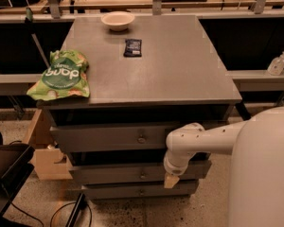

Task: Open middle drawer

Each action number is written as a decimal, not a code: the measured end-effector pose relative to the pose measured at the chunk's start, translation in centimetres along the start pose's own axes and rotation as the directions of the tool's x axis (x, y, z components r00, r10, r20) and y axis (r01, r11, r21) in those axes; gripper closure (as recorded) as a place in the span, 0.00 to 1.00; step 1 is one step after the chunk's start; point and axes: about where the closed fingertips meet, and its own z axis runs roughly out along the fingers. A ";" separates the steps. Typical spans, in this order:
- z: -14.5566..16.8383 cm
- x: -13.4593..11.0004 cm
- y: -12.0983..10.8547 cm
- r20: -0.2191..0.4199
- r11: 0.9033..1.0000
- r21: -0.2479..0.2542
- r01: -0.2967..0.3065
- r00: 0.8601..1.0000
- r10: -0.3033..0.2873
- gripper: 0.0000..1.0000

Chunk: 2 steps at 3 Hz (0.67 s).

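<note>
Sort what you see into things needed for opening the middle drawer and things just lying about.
Needed: middle drawer; hand, in front of its right side.
Lying about: bowl; dark packet; green bag; bottle.

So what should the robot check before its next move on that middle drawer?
1. Right drawer picked: wide grey middle drawer, second of three: ok.
2. Its small round knob in plain view: ok.
3. Drawer looks shut: ok.
4. Tan-tipped gripper at the knob: not ok, it hangs to the knob's right.
5. Green crinkly snack bag steady at the edge of the grey cabinet top: ok.
</note>
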 end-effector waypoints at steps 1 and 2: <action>0.1 0.0 0.1 0.000 1.000 -0.003 0.001 1.000 -0.001 0.72; 0.2 0.0 0.1 0.000 1.000 -0.004 0.001 1.000 -0.001 0.95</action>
